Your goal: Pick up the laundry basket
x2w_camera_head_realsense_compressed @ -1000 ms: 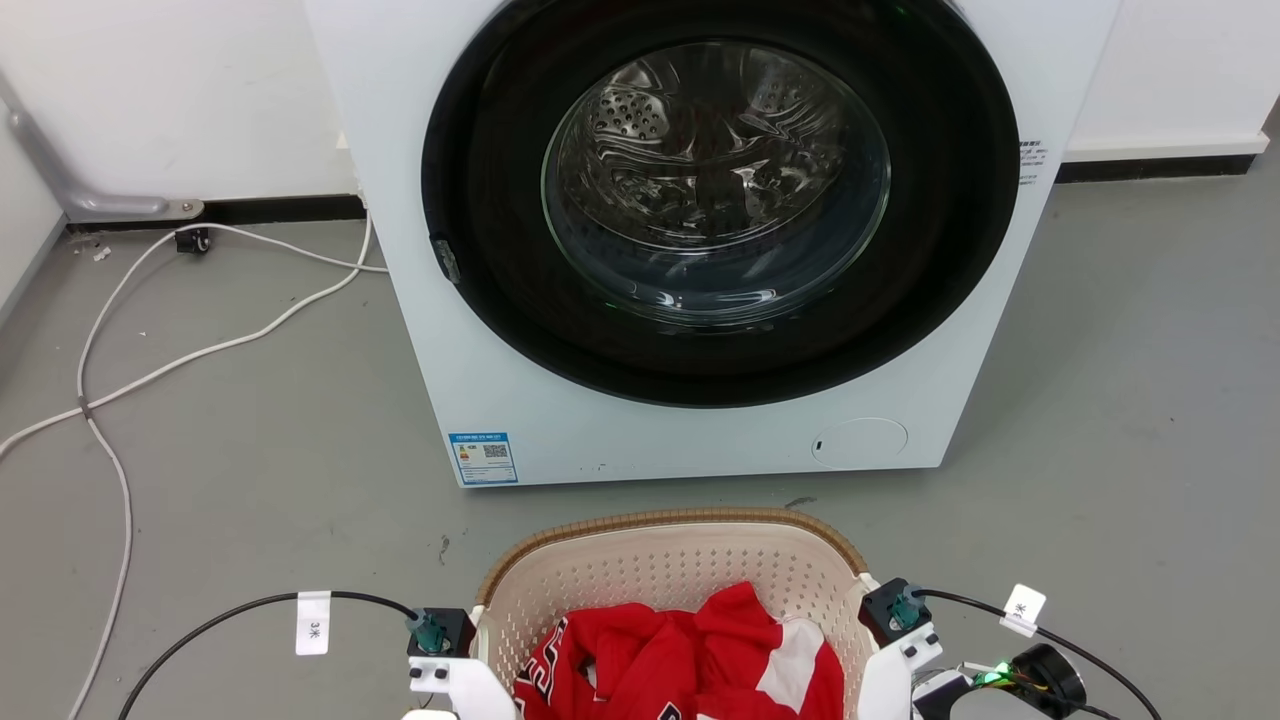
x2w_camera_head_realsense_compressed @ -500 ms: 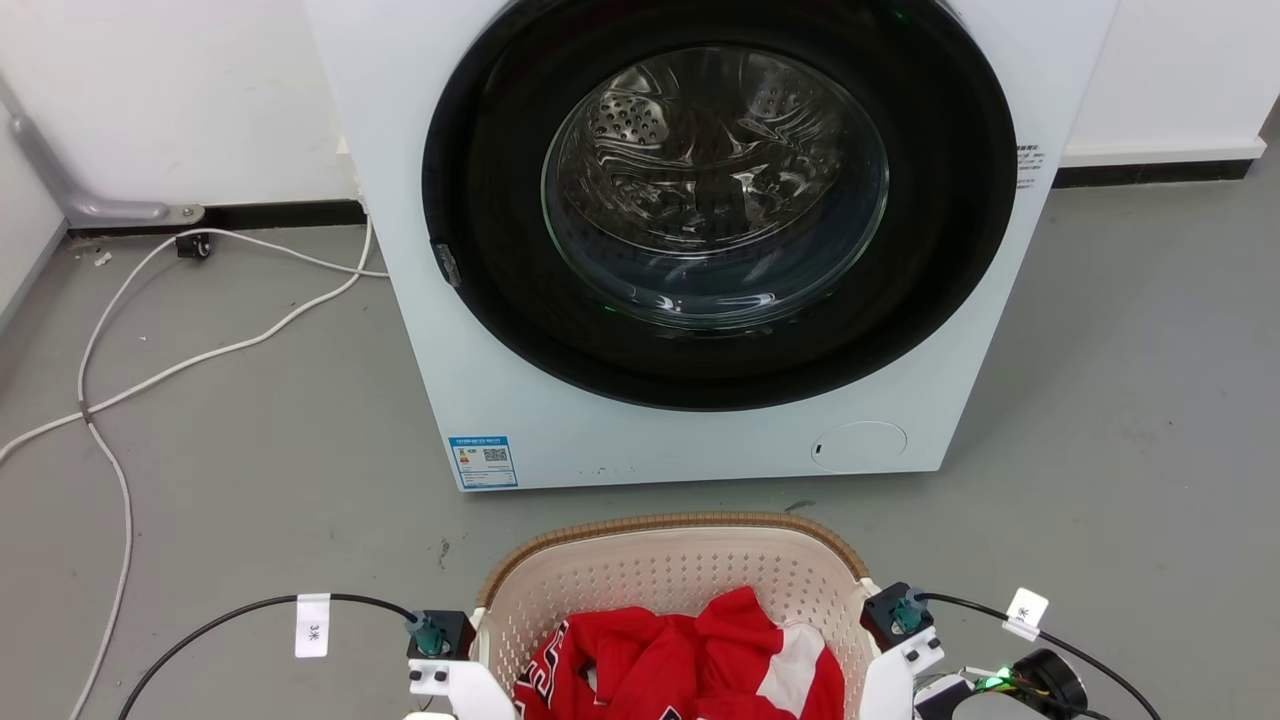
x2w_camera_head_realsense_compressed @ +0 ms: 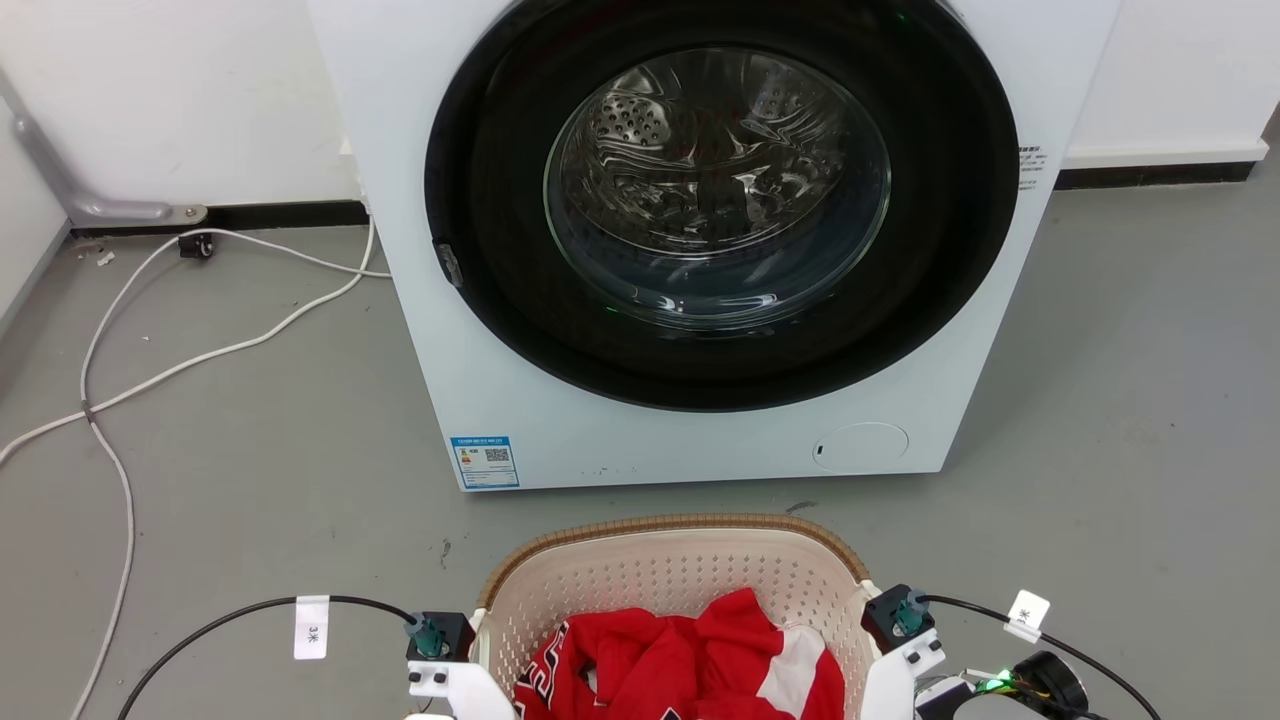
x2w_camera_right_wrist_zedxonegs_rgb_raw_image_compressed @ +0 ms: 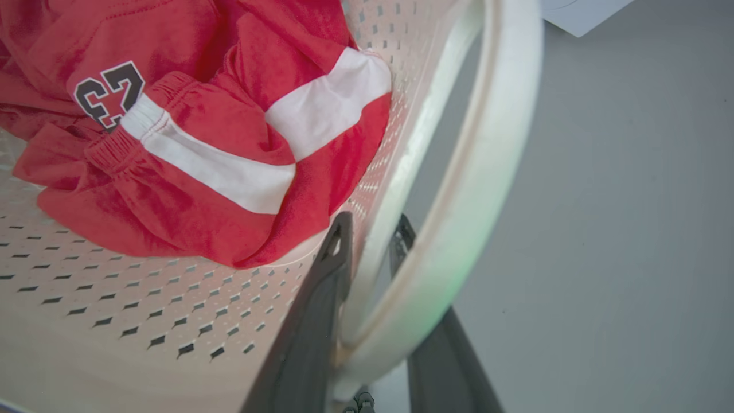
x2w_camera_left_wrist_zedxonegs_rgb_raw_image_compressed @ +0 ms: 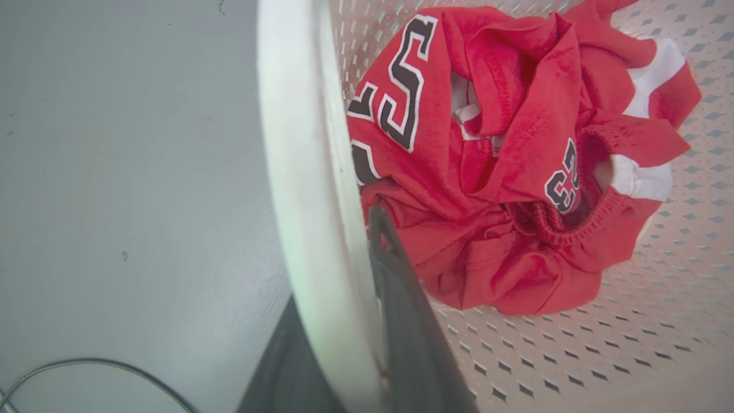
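The laundry basket (x2w_camera_head_realsense_compressed: 660,575) lies near the washing machine (x2w_camera_head_realsense_compressed: 520,400), with a strip of bare floor (x2w_camera_head_realsense_compressed: 250,450) between them. The left gripper (x2w_camera_left_wrist_zedxonegs_rgb_raw_image_compressed: 338,269) and the right gripper (x2w_camera_right_wrist_zedxonegs_rgb_raw_image_compressed: 371,229) each clamp one side edge. Open floor flanks both sides.

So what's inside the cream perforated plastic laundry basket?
The cream perforated plastic laundry basket holds a crumpled red fabric garment with white stripes and dark numerals. Anything beneath the cloth is covered.
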Controlling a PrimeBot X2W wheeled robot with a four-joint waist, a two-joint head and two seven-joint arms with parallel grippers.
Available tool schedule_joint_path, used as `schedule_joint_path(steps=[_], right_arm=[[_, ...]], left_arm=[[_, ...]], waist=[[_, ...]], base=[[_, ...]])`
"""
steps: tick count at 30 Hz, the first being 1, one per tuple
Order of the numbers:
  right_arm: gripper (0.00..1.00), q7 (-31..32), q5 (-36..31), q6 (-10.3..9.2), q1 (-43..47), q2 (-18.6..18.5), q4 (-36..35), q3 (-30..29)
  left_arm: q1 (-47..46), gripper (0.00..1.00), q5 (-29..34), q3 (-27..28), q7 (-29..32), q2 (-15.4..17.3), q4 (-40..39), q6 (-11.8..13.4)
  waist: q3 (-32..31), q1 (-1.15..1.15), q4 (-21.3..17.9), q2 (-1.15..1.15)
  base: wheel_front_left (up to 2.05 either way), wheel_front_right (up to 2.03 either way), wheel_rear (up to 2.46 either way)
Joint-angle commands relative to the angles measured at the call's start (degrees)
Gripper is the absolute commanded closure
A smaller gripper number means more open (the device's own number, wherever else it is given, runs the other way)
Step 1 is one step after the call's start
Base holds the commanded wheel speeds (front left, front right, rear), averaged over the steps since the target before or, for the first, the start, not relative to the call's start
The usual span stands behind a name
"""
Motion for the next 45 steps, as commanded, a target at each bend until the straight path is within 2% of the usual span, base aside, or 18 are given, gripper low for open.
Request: schedule_joint_path(steps=[1, 45], right_arm=[[1.0, -0.22, 0.09, 0.16, -0.53, -0.55, 0.16, 0.72], [1.0, -0.57, 5.12, 0.16, -0.94, -1.15, 0.39, 5.56]], left_arm=[[-0.21, 1.0, -0.27, -0.24, -0.75, 0.46, -0.34, -0.38], [-0.13, 1.0, -2.57, -2.43, -1.42, 0.96, -0.34, -0.37]], waist=[[0.08, 0.0, 0.02, 0.0], [0.18, 0.0, 0.1, 0.0]], base=[[0.0, 0.0, 0.0], [0.0, 0.0, 0.0]])
